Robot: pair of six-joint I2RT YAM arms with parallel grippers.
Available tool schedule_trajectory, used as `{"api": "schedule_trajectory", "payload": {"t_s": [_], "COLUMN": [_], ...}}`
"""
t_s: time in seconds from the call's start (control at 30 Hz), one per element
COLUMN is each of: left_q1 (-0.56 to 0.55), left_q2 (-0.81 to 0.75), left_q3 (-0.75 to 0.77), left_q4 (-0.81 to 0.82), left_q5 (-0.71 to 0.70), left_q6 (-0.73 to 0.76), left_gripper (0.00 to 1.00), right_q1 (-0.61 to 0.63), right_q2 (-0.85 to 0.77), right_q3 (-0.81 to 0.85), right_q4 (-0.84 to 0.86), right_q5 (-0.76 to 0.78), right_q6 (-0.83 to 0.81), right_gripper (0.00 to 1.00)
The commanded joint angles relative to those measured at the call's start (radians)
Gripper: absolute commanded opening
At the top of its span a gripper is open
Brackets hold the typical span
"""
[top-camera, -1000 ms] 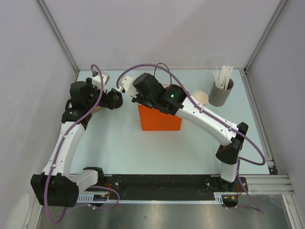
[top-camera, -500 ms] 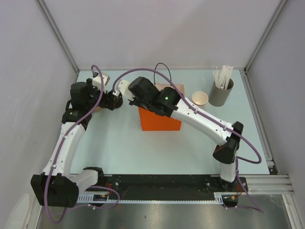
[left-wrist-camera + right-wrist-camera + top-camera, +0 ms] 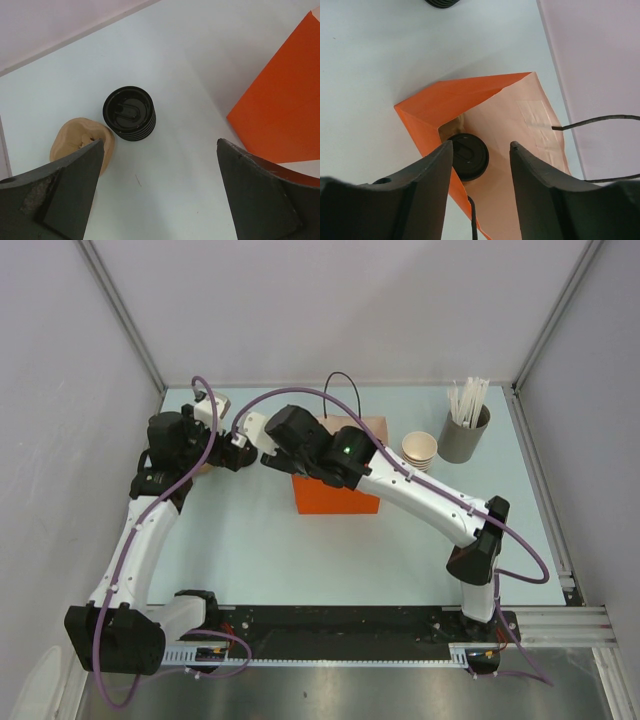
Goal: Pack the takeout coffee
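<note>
**A:** Start at the right fingers (image 3: 410, 195): what have they got?

**B:** Nothing. They are spread apart, and in the right wrist view they frame the open mouth of the orange bag (image 3: 470, 100). The takeout coffee (image 3: 466, 156) stands inside it, low centre of the frame, and from above it shows as a round black top tucked against the bag's fold

**A:** Why there?

**B:** My guess is that upright on the bag's floor is the safe way to carry a lidded drink, and spread fingers suit a cup already let go. The bag stands open on the pale counter (image 3: 260, 540)

**A:** And the left fingers (image 3: 60, 195)?

**B:** Also spread and empty, hanging over the counter. Between them, near the centre of the left wrist frame, is a stack of black lids (image 3: 129, 120). Just beside it is a tan object (image 3: 80, 145), partly behind one finger, and I can't tell what it is. I'd say that arm is just standing clear

**A:** Further out?

**B:** In the upper right of the top view, a stack of tan cups (image 3: 420, 448) sits near a grey holder of white sticks (image 3: 465, 430)

**A:** Any writing or brand?

**B:** None I can read. The bag is plain, with a strip of clear tape (image 3: 532, 112) on its inner wall and a black cord handle (image 3: 590, 122)
</note>
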Motion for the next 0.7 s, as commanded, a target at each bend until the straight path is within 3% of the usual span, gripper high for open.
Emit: {"api": "schedule_trajectory", "payload": {"t_s": [0.0,0.33,0.43,0.67], "left_q1": [0.009,0.009,0.009,0.012], "left_q2": [-0.027,-0.029,-0.032,-0.037], "left_q3": [-0.003,-0.002,-0.002,-0.001], "left_q4": [0.029,0.028,0.029,0.026], "left_q5": [0.025,0.02,0.02,0.015], "left_q6": [-0.006,-0.006,-0.006,-0.006], "left_gripper": [1.0,0.99,0.99,0.99], "right_q1": [0.004,-0.028,-0.063,-0.192], "right_q2": [-0.042,-0.145,-0.177,-0.248], "right_q3": [0.051,0.1,0.126,0.175], "right_q4": [0.023,0.01,0.0,-0.014], "right_q5": [-0.037,-0.121,-0.156,-0.233], "right_q6": [0.006,0.018,0.035,0.075], "right_gripper": [0.56,0.95,1.0,1.0]}}
